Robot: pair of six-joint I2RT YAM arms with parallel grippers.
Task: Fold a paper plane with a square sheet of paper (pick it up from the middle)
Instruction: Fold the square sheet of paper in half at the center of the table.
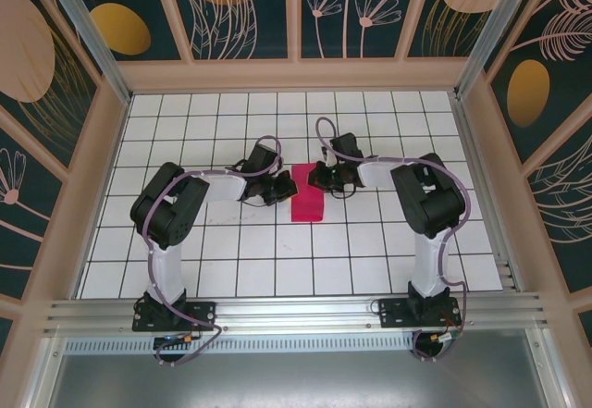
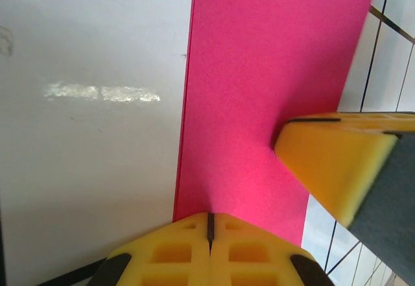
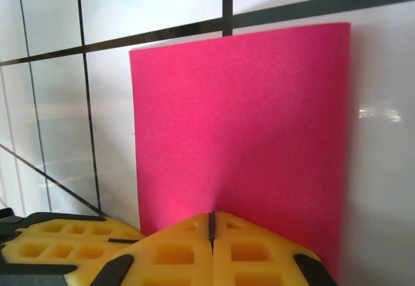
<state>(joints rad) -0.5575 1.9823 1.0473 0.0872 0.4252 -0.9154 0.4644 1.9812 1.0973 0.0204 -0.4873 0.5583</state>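
The square sheet of paper (image 1: 306,203) is magenta-pink and lies flat on the white grid table, doubled over into a narrow rectangle (image 2: 259,91) (image 3: 246,130) with a crease along one long side. My left gripper (image 1: 286,186) (image 2: 209,216) is shut, its yellow tips resting on the sheet's left edge. My right gripper (image 1: 320,179) (image 3: 211,214) is shut too, tips down on the sheet's upper right part. Nothing sits between either pair of jaws. The right gripper's fingers (image 2: 337,163) show in the left wrist view. The paper plane is out of view.
The white gridded table (image 1: 277,260) is walled by a wooden frame (image 1: 296,75) at the back and sides. An aluminium rail (image 1: 296,311) carrying both arm bases runs along the near edge. Both arms reach inward and meet over the table's middle.
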